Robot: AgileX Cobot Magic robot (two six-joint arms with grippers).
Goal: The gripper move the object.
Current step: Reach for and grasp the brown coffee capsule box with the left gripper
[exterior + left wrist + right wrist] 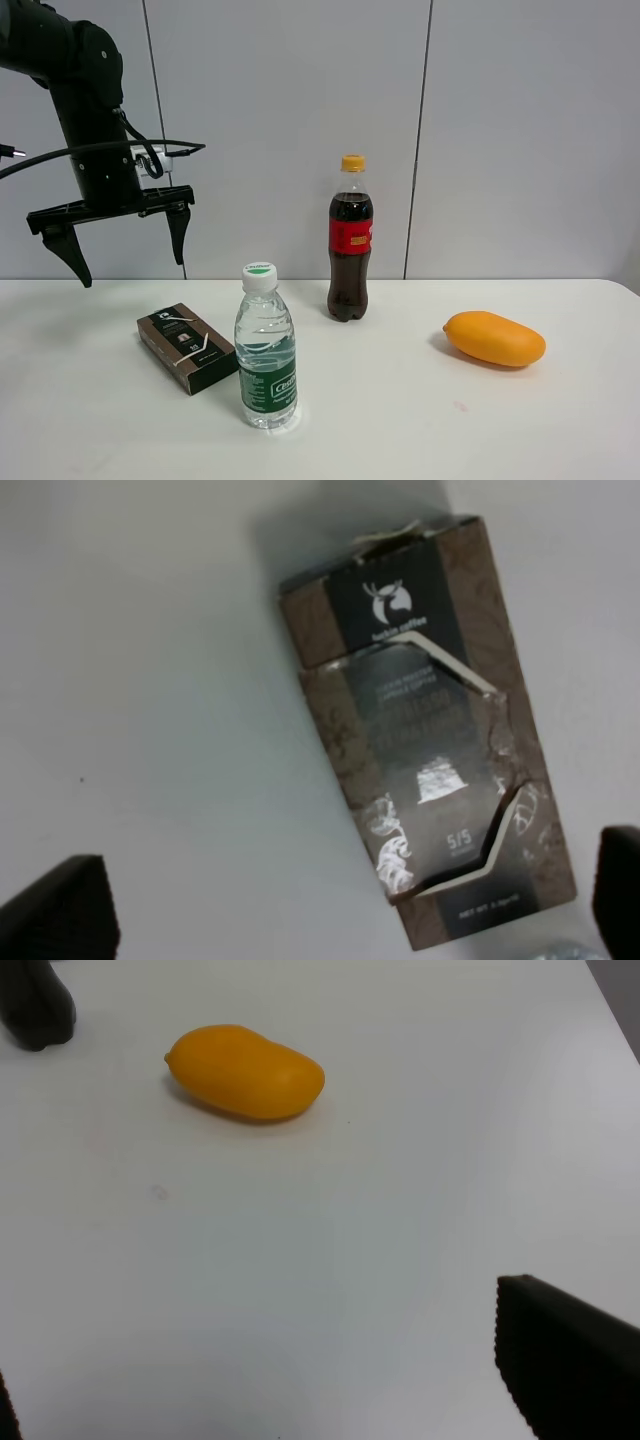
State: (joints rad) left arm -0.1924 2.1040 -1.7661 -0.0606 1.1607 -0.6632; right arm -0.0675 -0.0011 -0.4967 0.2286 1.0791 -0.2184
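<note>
Right now my left gripper [125, 245] hangs in the upper left of the high view, jaws wide apart, above the table [400, 420] and clear of the carton [187, 347] — which lies flat at lower left, just beside the water bottle [266, 350]. My right gripper [290, 1400] is spread wide too, over the table — the mango [245, 1072] lies apart from it, untouched.

Bright, even light, soft shadows on the white bench [420, 430]. Below the left gripper [132, 268], the dark brown carton [430, 750] looks sharp, foil glinting.
</note>
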